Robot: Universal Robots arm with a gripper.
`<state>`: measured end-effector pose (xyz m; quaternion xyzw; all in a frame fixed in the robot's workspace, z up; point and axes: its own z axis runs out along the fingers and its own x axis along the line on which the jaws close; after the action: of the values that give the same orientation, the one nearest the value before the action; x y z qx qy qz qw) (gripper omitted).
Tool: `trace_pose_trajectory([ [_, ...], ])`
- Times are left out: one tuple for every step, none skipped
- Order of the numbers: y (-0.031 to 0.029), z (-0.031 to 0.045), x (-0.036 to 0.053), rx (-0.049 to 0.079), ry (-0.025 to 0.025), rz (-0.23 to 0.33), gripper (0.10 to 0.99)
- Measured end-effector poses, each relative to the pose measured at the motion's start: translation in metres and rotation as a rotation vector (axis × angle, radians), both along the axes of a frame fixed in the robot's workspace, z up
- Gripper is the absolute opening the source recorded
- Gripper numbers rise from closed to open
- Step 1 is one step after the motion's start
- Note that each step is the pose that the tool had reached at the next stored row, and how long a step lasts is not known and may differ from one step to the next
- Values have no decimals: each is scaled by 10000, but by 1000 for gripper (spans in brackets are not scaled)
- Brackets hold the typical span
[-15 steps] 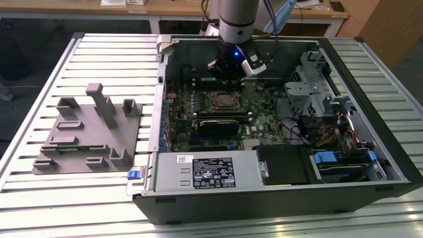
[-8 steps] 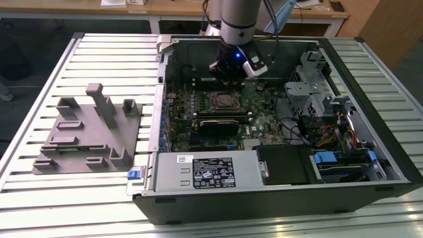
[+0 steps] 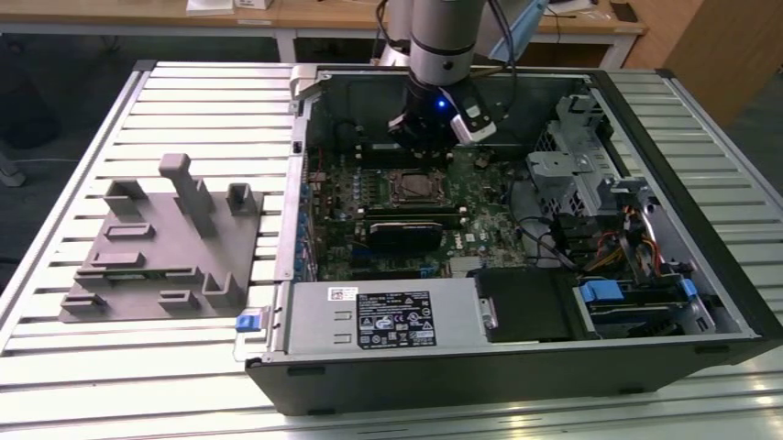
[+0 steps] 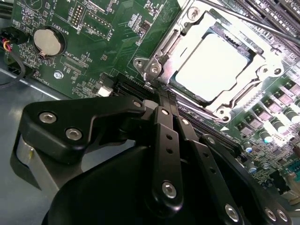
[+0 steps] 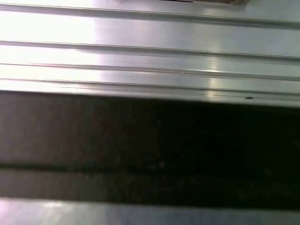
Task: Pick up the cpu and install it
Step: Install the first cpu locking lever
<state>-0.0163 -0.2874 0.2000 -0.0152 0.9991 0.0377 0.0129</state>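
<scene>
The cpu already sits flat in its socket, at about one o'clock from the gripper, whose fingers look closed and empty, so any withdrawal should be straight up, I think.

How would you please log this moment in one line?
cpu: seated in socket | pincer: beside socket, nothing held | computer case: open
</scene>
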Motion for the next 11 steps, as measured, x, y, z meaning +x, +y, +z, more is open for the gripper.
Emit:
trace_pose_trajectory([
  [0, 2, 0, 1, -2, 1, 106],
  [0, 7, 0, 3, -2, 1, 106],
  [0, 12, 0, 2, -2, 1, 106],
  [0, 18, 0, 1, -1, 1, 106],
  [0, 24, 0, 1, -1, 0, 106],
  [0, 28, 0, 1, -1, 1, 106],
  [0, 29, 1, 3, -2, 1, 106],
  [0, 29, 1, 0, -2, 1, 106],
  [0, 29, 1, -22, -2, 2, 106],
  [0, 28, 1, -53, -1, 2, 106],
  [0, 25, 0, -83, -1, 1, 106],
])
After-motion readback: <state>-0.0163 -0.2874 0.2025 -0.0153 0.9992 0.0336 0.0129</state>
